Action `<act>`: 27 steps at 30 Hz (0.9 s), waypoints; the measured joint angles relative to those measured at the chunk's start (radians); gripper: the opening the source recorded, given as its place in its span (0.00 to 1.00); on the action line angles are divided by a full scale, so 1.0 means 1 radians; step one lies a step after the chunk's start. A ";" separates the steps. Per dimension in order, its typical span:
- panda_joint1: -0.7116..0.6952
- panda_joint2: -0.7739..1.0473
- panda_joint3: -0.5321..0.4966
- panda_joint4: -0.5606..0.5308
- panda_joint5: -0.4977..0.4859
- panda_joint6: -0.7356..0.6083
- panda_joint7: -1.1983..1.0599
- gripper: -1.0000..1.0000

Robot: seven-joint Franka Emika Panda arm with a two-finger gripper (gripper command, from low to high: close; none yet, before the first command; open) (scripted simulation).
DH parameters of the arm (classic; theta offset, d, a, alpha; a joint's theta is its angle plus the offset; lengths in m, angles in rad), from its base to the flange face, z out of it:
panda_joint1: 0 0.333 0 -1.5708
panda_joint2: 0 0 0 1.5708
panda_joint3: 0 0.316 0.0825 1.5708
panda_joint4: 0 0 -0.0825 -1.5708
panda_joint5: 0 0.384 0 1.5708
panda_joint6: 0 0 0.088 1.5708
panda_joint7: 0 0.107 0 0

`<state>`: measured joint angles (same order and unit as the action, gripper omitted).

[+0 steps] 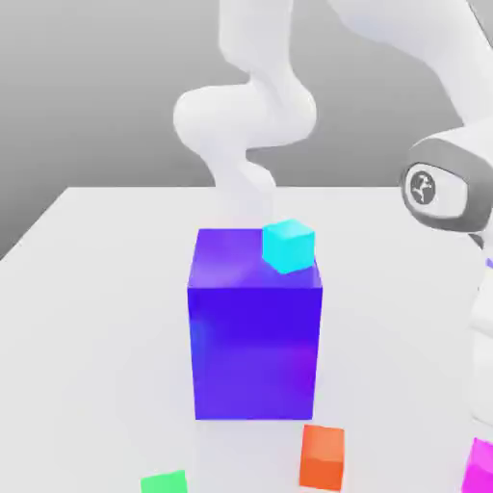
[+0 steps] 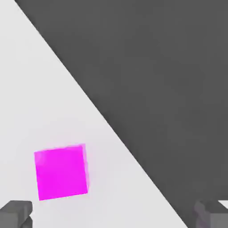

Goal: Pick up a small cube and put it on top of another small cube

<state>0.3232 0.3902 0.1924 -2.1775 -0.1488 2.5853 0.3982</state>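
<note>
Below the gripper [image 2: 113, 216], whose fingers [image 2: 15, 213] stand wide apart and hold nothing, the small magenta-pink cube [image 2: 61, 171] rests on the white tabletop [image 2: 26, 89] close to its edge. Farther off, a cyan cube [image 1: 289, 246] sits on a top corner of the big blue-purple block [image 1: 255, 337]; an orange cube [image 1: 322, 456] and a green cube [image 1: 164, 481] lie near the front edge.

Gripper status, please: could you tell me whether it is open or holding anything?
Gripper: open, holding nothing; the magenta cube lies on the table, not between its fingers.
</note>
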 joint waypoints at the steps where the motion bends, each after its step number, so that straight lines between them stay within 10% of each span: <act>1: 0.009 0.037 0.000 0.006 -0.011 0.015 -0.002 0.50; 4: 0.034 0.146 -0.024 0.029 -0.042 0.087 0.012 0.50; 5: 0.043 0.179 -0.034 0.037 -0.050 0.112 0.017 0.00; 16: 0.019 0.068 -0.006 0.010 -0.013 0.027 -0.008 0.00; 27: -0.258 -0.089 -0.219 -0.080 0.140 -0.034 0.041 0.00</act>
<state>0.0653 0.3015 -0.0267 -2.2576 -0.0091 2.5512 0.4394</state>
